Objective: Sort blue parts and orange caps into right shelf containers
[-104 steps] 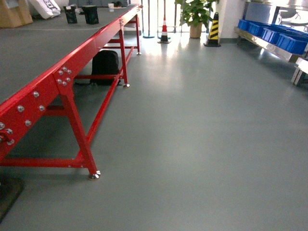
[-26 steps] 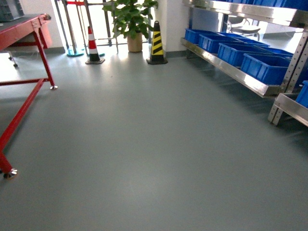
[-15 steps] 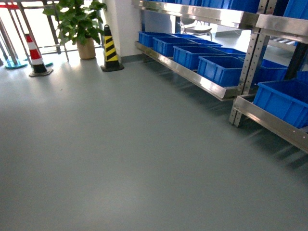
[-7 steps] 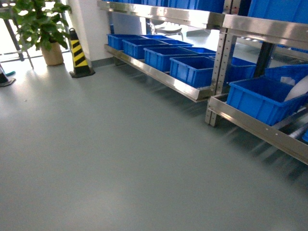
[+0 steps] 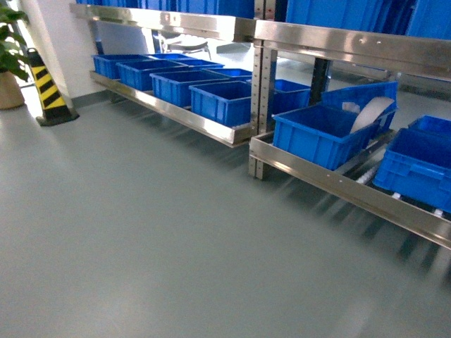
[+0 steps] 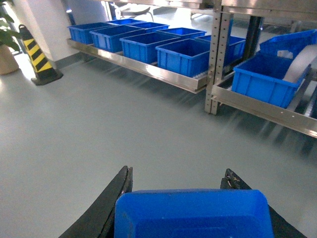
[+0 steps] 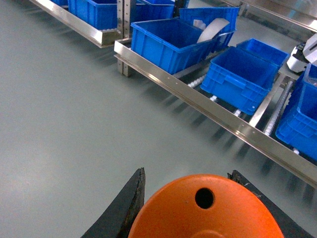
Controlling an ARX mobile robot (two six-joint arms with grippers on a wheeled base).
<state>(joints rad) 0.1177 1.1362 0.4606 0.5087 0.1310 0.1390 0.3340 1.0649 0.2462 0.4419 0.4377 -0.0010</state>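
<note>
Between left tool (image 6: 176, 198) fingers, pinched bright blue plastic block (image 6: 193, 214); right tool (image 7: 190, 201) pinches orange cylindrical cap (image 7: 200, 210); blue ribbed plastic crates (image 5: 320, 134) on steel shelf (image 5: 338, 186).

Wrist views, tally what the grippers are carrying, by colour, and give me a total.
blue part: 1, in the left gripper
orange cap: 1, in the right gripper
Total: 2
</note>
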